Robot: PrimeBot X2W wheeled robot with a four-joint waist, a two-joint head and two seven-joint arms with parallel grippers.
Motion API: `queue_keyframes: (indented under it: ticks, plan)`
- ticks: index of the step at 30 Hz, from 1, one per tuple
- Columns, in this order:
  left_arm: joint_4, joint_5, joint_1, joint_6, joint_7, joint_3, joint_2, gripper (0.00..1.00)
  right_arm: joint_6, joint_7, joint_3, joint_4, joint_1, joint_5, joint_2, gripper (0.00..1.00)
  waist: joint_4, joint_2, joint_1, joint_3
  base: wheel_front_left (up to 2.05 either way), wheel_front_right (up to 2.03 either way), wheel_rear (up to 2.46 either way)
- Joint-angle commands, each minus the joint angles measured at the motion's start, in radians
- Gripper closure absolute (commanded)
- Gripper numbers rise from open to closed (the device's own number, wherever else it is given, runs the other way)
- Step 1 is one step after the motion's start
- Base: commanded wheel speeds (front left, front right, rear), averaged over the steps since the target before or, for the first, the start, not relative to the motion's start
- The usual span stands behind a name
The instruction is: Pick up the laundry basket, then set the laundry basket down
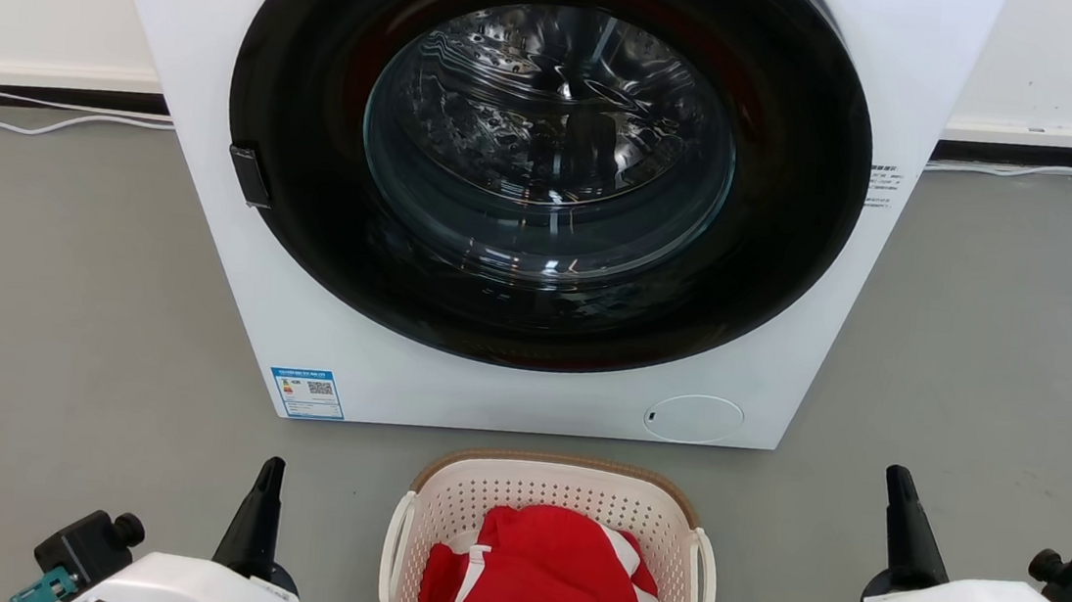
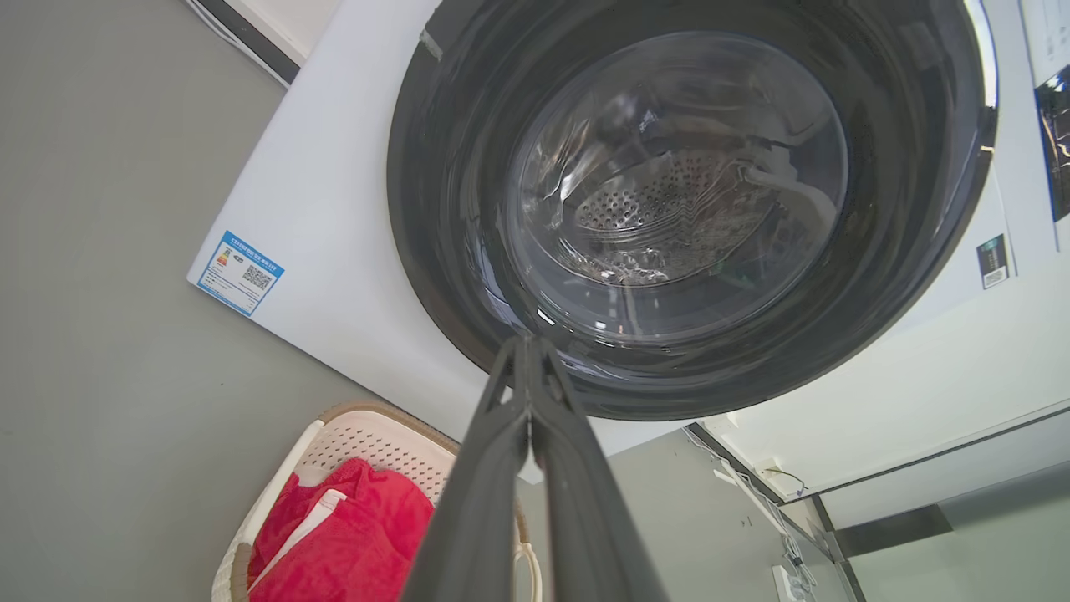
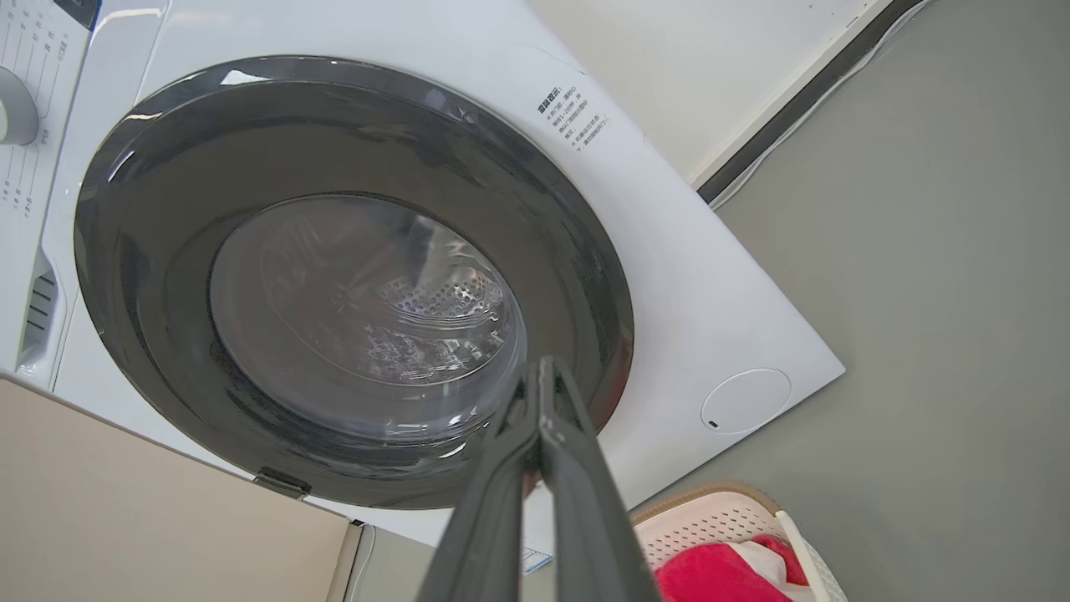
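My left pincer (image 1: 270,474) and right pincer (image 1: 900,486), both pressed together and empty, flank the laundry basket (image 1: 560,464) on the floor (image 1: 55,294), fitting a 2-armed lift or release.

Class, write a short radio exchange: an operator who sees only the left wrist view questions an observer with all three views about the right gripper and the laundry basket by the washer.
Operator: I see my left fingers shut before the washer door. And the right gripper?
Observer: The right gripper is shut as well, off to the right of the laundry basket, apart from it.
Operator: Is the basket between the arms?
Observer: Yes. In the head view it stands on the floor between the left gripper and the right one, neither touching its loop handles.
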Motion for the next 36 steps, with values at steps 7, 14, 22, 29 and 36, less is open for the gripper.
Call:
queue_keyframes:
  ticks: [7, 14, 22, 29, 36]
  plan:
    - [-0.022, -0.085, -0.056, -0.012, 0.02, 0.032, 0.008, 1.0, 0.004, 0.028, -0.006, -0.04, -0.027, 0.086, -0.003, 1.0, 0.001, 0.0, -0.0001, 0.0, 0.0, 0.0, 0.0]
    - [-0.022, -0.158, -0.061, -0.014, 0.04, 0.045, 0.008, 1.0, 0.004, 0.048, -0.014, -0.045, -0.027, 0.16, -0.001, 1.0, 0.002, 0.0, -0.0001, 0.0, 0.0, 0.0, 0.0]
    - [-0.022, -0.252, -0.067, -0.017, 0.067, 0.06, 0.009, 1.0, 0.005, 0.075, -0.025, -0.05, -0.027, 0.256, 0.001, 1.0, 0.004, 0.0, -0.0001, -0.001, 0.0, 0.0, 0.0]
    - [-0.021, -0.325, -0.072, -0.02, 0.087, 0.073, 0.01, 1.0, 0.005, 0.095, -0.033, -0.055, -0.026, 0.331, 0.003, 1.0, 0.005, 0.0, -0.0001, -0.001, 0.0, 0.0, 0.0]
    - [-0.021, -0.398, -0.077, -0.022, 0.108, 0.085, 0.011, 1.0, 0.005, 0.116, -0.041, -0.06, -0.026, 0.406, 0.005, 1.0, 0.006, 0.0, -0.0001, -0.001, 0.0, 0.0, 0.0]
